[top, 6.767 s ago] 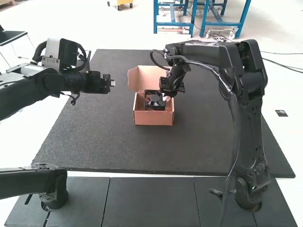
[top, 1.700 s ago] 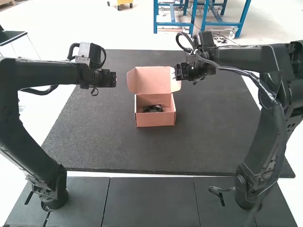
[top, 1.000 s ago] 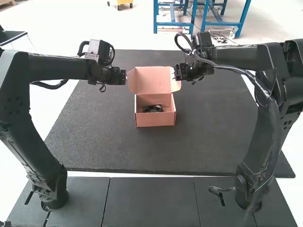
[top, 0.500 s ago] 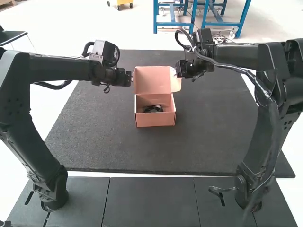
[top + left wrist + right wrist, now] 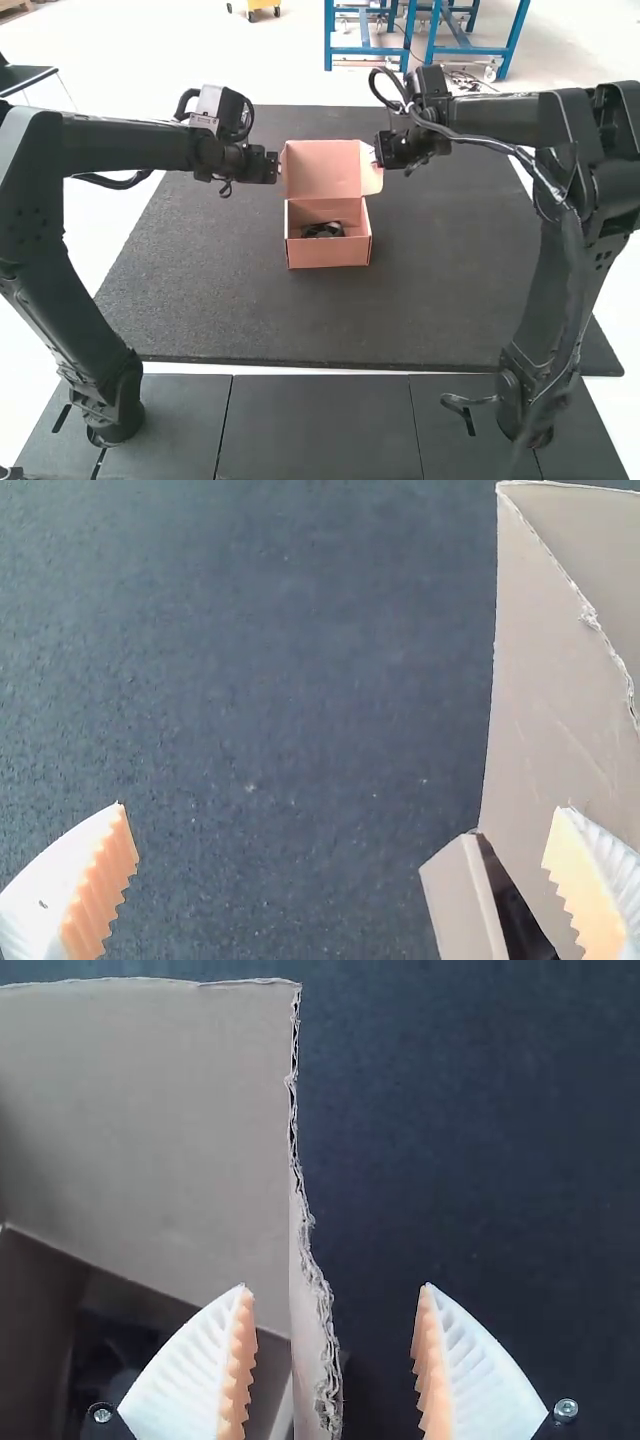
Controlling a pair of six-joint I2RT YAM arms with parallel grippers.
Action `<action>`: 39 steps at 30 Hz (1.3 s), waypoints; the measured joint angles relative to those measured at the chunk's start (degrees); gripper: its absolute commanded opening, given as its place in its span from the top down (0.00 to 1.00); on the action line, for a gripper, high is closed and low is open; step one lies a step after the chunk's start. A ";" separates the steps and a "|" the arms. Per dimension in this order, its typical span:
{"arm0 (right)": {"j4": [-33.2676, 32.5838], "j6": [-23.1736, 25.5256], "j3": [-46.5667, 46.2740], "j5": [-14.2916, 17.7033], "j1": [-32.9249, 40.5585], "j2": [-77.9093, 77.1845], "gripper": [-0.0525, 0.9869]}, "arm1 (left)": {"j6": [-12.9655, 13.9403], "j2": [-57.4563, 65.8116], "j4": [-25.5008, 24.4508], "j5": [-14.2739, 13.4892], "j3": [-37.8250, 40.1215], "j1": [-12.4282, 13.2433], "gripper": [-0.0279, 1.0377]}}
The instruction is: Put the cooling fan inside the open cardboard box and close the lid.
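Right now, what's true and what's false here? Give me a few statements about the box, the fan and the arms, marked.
1. The cooling fan lies inside the cardboard box. True.
2. The lid is folded shut. False: it stands upright, open.
3. The right arm's jaws are open, astride the lid's side edge. True.
4. The left arm's jaws grip the fan. False: they are open at the lid's other side.

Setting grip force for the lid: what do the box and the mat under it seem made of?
The box looks like matte tan corrugated cardboard: its ragged edge shows layers. The mat is probably rubber: dark, finely speckled grain.
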 measured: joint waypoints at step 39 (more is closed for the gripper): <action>-3.54 0.24 4.15 -0.15 0.00 0.22 0.84 | -0.15 0.00 -0.48 0.00 0.00 0.00 0.08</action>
